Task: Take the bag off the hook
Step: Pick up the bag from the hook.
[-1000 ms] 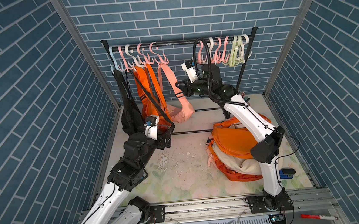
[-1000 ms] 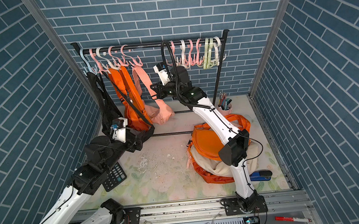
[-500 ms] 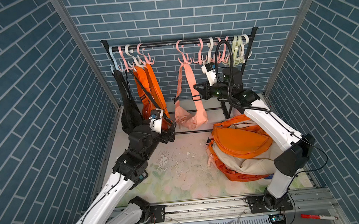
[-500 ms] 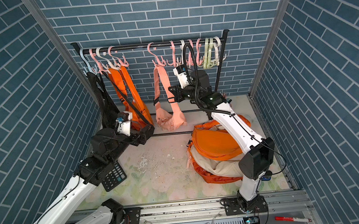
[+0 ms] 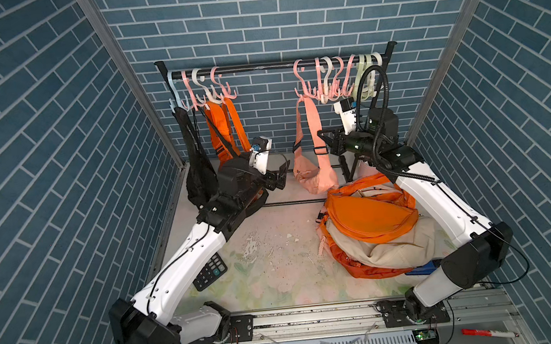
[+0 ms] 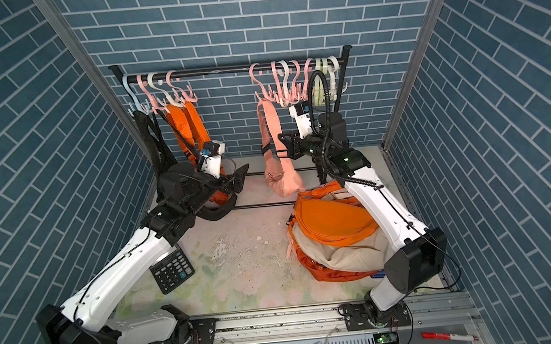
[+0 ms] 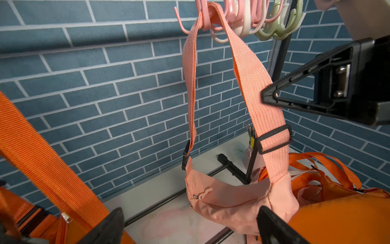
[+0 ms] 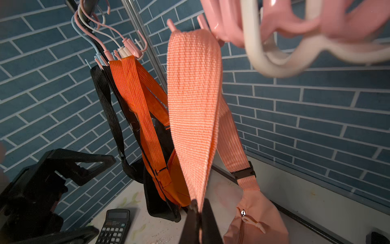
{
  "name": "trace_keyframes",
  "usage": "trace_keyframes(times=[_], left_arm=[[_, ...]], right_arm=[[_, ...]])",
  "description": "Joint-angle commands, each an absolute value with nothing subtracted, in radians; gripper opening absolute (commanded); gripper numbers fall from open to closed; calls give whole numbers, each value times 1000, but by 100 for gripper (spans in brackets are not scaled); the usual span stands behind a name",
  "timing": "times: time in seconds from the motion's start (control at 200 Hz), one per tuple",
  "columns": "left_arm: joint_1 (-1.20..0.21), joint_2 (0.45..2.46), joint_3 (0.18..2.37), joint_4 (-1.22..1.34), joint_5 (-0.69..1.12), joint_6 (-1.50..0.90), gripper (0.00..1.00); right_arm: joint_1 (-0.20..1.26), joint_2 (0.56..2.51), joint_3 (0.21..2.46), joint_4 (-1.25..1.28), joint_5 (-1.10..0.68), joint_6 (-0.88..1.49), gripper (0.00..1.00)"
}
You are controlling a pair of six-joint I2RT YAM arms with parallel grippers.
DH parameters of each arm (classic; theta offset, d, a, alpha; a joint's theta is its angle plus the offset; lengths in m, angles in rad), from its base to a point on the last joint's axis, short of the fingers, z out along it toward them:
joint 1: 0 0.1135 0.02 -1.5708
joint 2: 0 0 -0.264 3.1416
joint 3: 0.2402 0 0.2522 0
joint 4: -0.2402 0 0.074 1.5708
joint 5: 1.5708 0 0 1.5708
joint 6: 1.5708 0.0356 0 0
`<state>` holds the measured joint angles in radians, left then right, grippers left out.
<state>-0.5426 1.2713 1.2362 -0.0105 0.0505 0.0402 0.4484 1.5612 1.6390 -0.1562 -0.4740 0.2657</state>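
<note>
Rail of aluminium at the near edge, both arm bases bolted to it, and a red marker lying off its right end. Past that we log the table surface: pale floral print, scuffed and flecked with white crumbs toward the middle. A calculator sits on the left, partly under the left arm. A heap of orange and beige bags fills the right side, against the right arm. Further in, the left gripper is held high with its jaws spread wide and nothing between them, pointing at the pink bag. That bag dangles mid-rack, pouch low over the surface, and we cannot tell whether it touches. Its strap is looped over a pink hook at the left of the right-hand hook cluster. The right gripper is pressed together on one run of the strap, partway up. On the rack bar, the left-hand hooks carry an orange bag and a black bag. Blue brick-pattern walls close in the back and both sides.
</note>
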Motion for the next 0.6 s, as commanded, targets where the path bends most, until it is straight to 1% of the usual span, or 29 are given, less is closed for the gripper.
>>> trace_keyframes(times=[0.0, 0.33, 0.595], left_arm=[[-537, 1328, 1300, 63, 109, 68, 99], [-537, 1517, 1418, 142, 187, 81, 98], [-535, 1625, 1479, 213, 168, 95, 94]], right_arm=[[432, 1530, 1623, -132, -523, 291, 0], [407, 1513, 1600, -123, -556, 310, 0], [402, 1512, 1614, -136, -587, 322, 0]])
